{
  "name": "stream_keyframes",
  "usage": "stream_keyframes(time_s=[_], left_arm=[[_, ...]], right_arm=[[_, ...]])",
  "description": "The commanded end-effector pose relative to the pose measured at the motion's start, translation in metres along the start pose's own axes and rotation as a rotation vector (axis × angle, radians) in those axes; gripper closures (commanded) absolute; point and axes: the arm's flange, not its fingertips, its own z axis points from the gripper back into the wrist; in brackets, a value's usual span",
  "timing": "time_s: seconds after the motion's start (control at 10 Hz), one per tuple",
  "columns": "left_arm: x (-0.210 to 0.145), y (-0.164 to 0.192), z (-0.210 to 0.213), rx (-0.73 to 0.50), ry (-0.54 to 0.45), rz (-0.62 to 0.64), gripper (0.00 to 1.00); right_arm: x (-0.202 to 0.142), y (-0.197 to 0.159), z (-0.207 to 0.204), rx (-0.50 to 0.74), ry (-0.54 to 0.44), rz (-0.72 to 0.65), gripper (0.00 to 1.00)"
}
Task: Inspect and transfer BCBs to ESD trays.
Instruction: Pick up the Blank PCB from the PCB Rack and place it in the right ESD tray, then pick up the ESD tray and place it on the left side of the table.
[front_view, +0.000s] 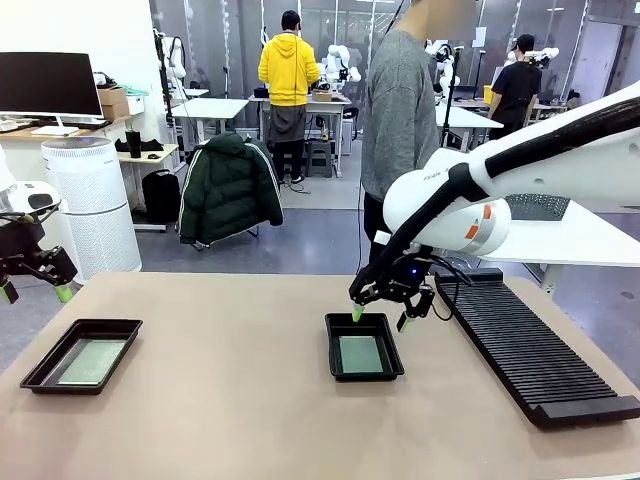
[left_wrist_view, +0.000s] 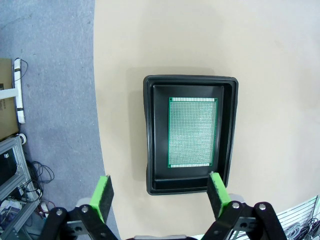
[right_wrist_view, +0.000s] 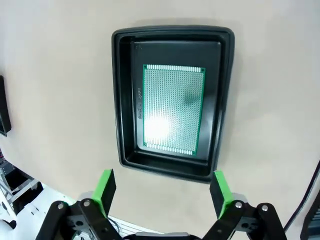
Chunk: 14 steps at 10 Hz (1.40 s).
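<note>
Two black ESD trays lie on the tan table, each with one green BCB flat on its floor. The left tray (front_view: 80, 354) holds a board (front_view: 92, 361); my left gripper (front_view: 35, 292) hangs open at the table's left edge, up and left of it. The same tray (left_wrist_view: 190, 134) and board (left_wrist_view: 192, 132) lie below the left wrist's open gripper (left_wrist_view: 160, 194). The middle tray (front_view: 363, 346) holds a board (front_view: 360, 353); my right gripper (front_view: 378, 317) hovers open just above its far rim. From the right wrist, that tray (right_wrist_view: 172, 100) and board (right_wrist_view: 172, 110) lie beneath the open gripper (right_wrist_view: 162, 192).
A long black ribbed rack (front_view: 530, 350) lies along the table's right side. A person in a grey top (front_view: 400, 120) stands at the far side. An air purifier (front_view: 95, 205) and a chair with a green jacket (front_view: 228, 188) stand beyond the table's left.
</note>
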Motion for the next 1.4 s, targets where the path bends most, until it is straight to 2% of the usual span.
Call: stream_keyframes(time_s=[0.0, 0.3, 0.4, 1.3], left_arm=[[-0.001, 0.001, -0.001, 0.002, -0.008, -0.002, 0.00], [-0.001, 0.001, -0.001, 0.002, -0.008, -0.002, 0.00], [-0.001, 0.001, -0.001, 0.002, -0.008, -0.002, 0.00], [-0.001, 0.001, -0.001, 0.002, -0.008, -0.002, 0.00]], right_arm=[[-0.013, -0.012, 0.018, -0.015, -0.004, 0.008, 0.00], [-0.022, -0.022, 0.040, -0.007, -0.025, 0.021, 0.00], [-0.016, -0.011, 0.028, -0.005, -0.014, -0.008, 0.00], [-0.016, -0.011, 0.028, -0.005, -0.014, -0.008, 0.00]])
